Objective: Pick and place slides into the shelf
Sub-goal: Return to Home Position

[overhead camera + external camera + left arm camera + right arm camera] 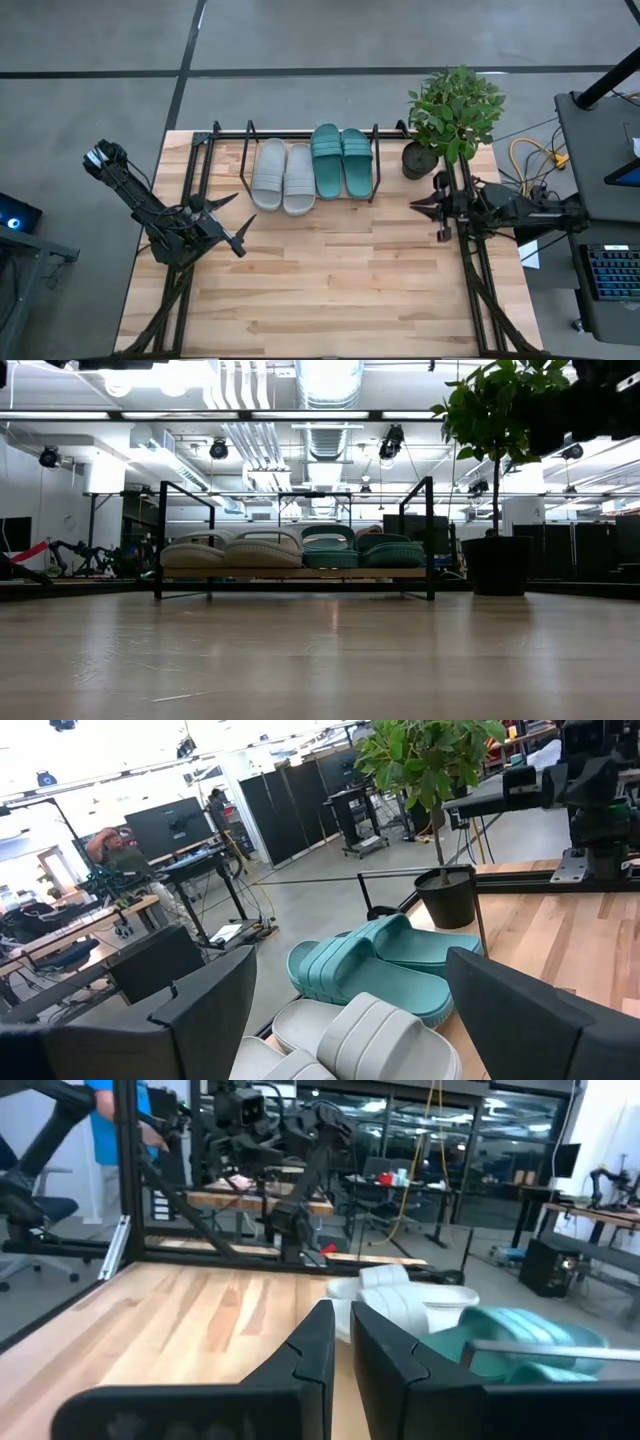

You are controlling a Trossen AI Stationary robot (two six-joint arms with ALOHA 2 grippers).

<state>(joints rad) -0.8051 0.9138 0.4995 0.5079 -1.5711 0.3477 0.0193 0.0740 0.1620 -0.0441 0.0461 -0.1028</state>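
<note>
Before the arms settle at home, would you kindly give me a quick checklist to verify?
1. Both grey slides on the shelf: ok.
2. Both green slides on the shelf beside them: ok.
3. Left gripper open, empty, clear of the shelf: ok.
4. Right gripper shut, empty, clear of the shelf: ok.
5. Potted plant upright, apart from the right gripper: ok.

On table (330,290), at far edge: shelf (245,160). On shelf, side by side: left pair of slides (299,178), right pair (326,160). Right of shelf: plant (455,115). Before shelf's left end: left gripper (238,225). Before plant: right gripper (414,206).
</note>
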